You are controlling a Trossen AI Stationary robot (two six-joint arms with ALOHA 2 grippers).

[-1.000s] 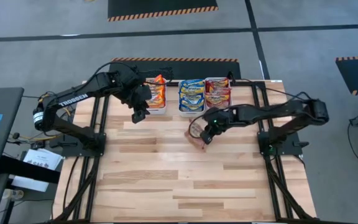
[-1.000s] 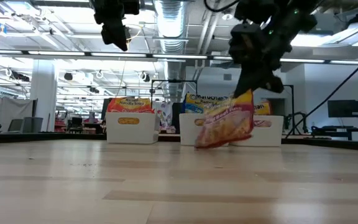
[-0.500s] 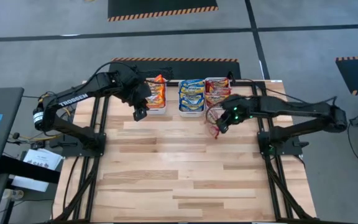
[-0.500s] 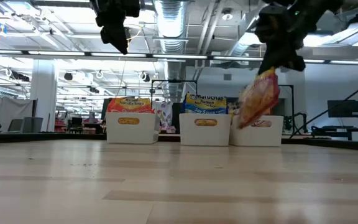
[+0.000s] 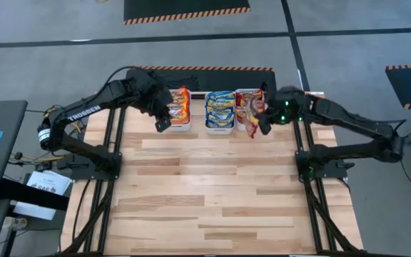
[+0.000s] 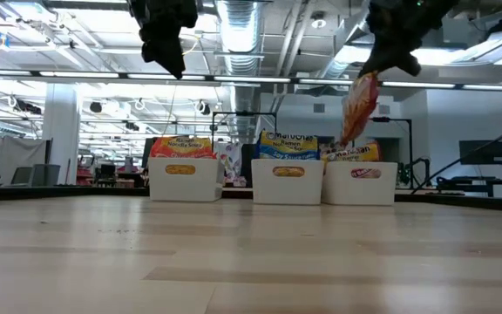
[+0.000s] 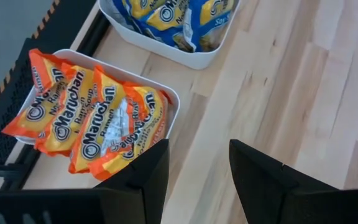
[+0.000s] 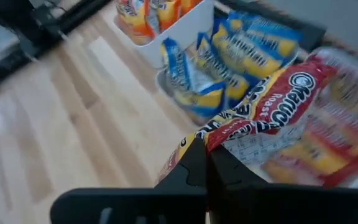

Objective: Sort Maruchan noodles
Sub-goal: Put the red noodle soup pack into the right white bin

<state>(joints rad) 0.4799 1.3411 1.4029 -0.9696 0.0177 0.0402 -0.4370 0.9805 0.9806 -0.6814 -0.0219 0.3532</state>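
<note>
Noodles sorted by colour: your right gripper point(image 5: 261, 120), pinched shut on a dark red packet point(image 6: 358, 106), hangs it over the red bin point(image 5: 249, 95). Lower it until it sits among its fellows before you let go (crinkly film catches on fingers). Orange bin point(image 7: 169, 99) and blue bin point(image 5: 220, 128) are smooth white plastic. Left gripper point(image 7: 194, 163) waits beside the orange bin, jaws apart, empty.

Glossy plastic noodle packets point(image 7: 98, 118); white plastic bins point(image 6: 184, 178); smooth wood table point(image 5: 205, 193).
</note>
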